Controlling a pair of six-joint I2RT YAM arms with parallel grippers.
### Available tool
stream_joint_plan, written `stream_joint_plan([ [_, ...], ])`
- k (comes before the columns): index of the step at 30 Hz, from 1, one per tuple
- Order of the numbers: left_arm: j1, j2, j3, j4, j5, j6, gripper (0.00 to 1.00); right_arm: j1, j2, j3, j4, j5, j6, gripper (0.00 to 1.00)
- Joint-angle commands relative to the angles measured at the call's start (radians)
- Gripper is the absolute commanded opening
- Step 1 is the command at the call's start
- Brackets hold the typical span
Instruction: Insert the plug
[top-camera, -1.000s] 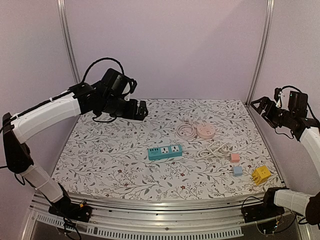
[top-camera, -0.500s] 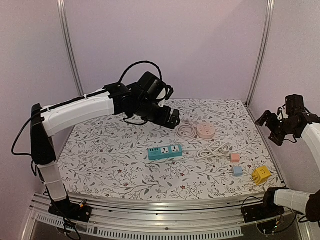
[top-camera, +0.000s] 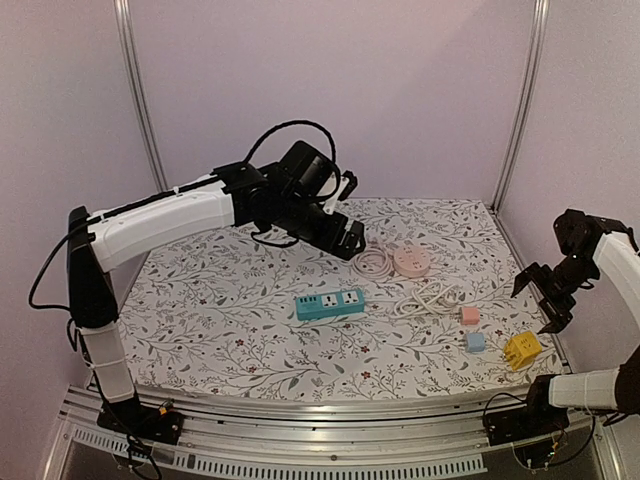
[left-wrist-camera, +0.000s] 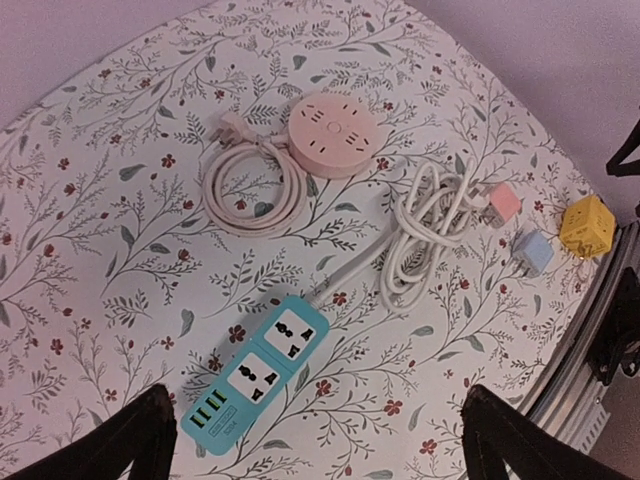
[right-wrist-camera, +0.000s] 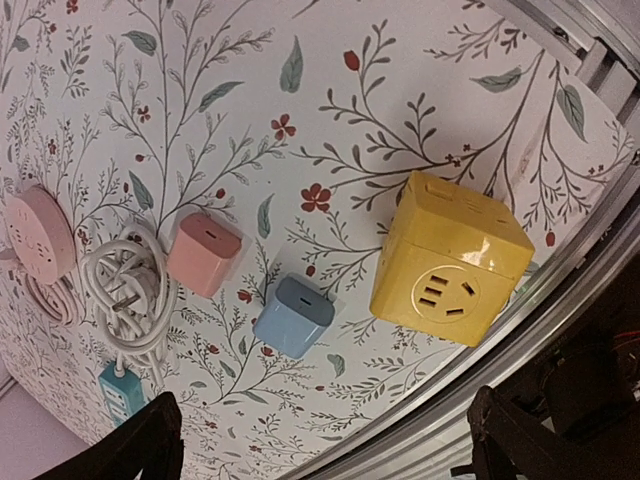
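- where's the white plug cord (left-wrist-camera: 425, 232)?
- coiled just right of the teal power strip (left-wrist-camera: 258, 375), ahead of the left gripper (left-wrist-camera: 315, 445), fingers wide apart.
- right gripper (right-wrist-camera: 330, 450)?
- also spread, near the yellow cube (right-wrist-camera: 450, 270).

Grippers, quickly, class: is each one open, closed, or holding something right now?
Left gripper: open, holding nothing.
Right gripper: open, holding nothing.

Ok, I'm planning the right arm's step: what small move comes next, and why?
Probably lower the open right pincer toward the yellow cube: it hangs empty, and that cube lies close below it.
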Motion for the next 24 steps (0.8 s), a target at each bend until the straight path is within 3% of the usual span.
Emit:
stream_joint_plan([
  [1, -0.008, 0.015, 0.012, -0.030, 0.018, 0.071, 0.99, -0.004, -0.005, -0.002, -0.134, 0.021, 0.127, 0.99],
  [10, 0.011, 0.002, -0.015, -0.025, 0.072, 0.071, 0.99, -0.004, -0.001, -0.095, -0.057, 0.044, 0.192, 0.99],
  [24, 0.011, -0.015, -0.034, -0.008, 0.089, 0.024, 0.99, -0.004, 0.102, -0.187, 0.106, 0.105, 0.135, 0.99],
])
